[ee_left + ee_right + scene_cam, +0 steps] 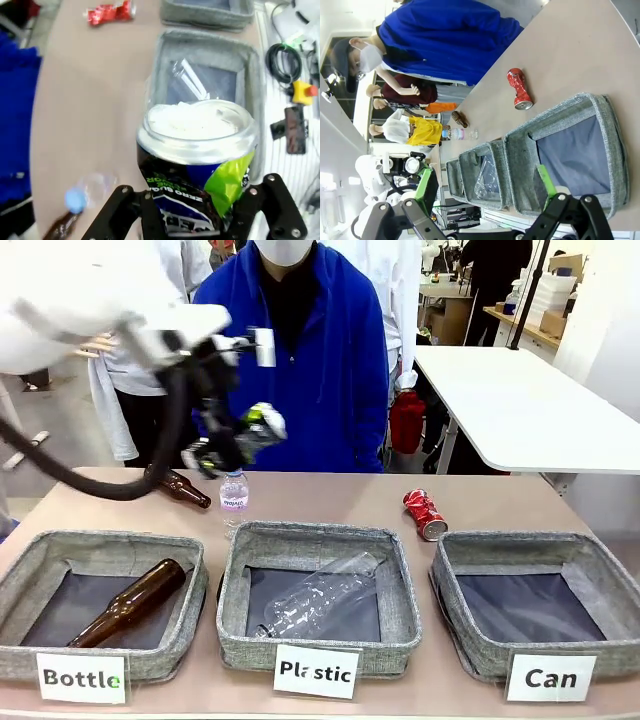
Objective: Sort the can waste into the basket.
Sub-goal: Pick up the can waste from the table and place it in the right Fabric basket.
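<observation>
1. Thin aluminium, light and easily dented: the left gripper [196, 205] is clamping the black-blue can [192, 165] across its crumpled middle, holding it in the air well to the left of the Can basket [470, 640].
2. Crushed at the waist, the red can [425, 514] is lying on the table [330, 498] just behind that basket's far-left corner; its firmer ends are looking like the safer hold.
3. Empty, the right gripper [487, 200] is hanging with jaws wide apart near the basket's soft grey woven wall.
</observation>
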You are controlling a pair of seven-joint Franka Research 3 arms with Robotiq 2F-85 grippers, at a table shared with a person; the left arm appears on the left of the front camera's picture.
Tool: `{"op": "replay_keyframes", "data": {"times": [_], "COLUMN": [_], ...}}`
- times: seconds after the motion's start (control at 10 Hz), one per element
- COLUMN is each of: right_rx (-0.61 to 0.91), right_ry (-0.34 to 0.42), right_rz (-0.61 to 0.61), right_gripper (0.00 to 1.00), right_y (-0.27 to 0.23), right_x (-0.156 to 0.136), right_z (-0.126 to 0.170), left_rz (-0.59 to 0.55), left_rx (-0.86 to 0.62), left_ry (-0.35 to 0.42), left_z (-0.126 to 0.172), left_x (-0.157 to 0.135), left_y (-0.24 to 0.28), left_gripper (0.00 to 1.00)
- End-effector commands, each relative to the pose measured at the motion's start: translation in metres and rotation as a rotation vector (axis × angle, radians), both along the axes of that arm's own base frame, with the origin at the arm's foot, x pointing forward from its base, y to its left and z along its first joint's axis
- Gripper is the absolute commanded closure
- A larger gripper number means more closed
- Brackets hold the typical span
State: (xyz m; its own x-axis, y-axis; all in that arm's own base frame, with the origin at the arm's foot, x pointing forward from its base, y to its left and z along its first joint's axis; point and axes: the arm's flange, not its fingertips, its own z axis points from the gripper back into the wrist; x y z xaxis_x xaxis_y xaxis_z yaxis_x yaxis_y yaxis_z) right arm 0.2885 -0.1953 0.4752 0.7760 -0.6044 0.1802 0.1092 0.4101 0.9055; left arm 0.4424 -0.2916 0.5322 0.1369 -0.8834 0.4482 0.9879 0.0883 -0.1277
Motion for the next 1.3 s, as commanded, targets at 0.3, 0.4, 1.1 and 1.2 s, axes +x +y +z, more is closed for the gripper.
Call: {"op": "replay_keyframes", "data": {"times": [0.3, 0.4, 1.1, 1.2], "right_rx": [0.017, 0.017, -0.028, -0.07], "right_ry": [-0.028, -0.028, 0.158, 0.203], "right_rz": [-0.001, -0.001, -0.155, -0.213], "right_gripper": [0.0, 0.0, 0.0, 0.0], "right_y": [0.0, 0.0, -0.056, -0.068], "right_x": [0.003, 0.003, -0.063, -0.085], "right_z": [0.001, 0.001, 0.001, -0.005], "left_rz": [-0.102, -0.157, -0.416, -0.427], "left_rx": [0.05, 0.048, 0.137, 0.15], "left_ry": [-0.16, -0.204, -0.157, -0.176], "left_z": [0.005, 0.001, -0.07, -0.076], "left_x": [-0.054, -0.06, -0.077, -0.075], "left_y": [-0.238, -0.291, -0.453, -0.457], "left_gripper": [1.0, 1.0, 1.0, 1.0]}}
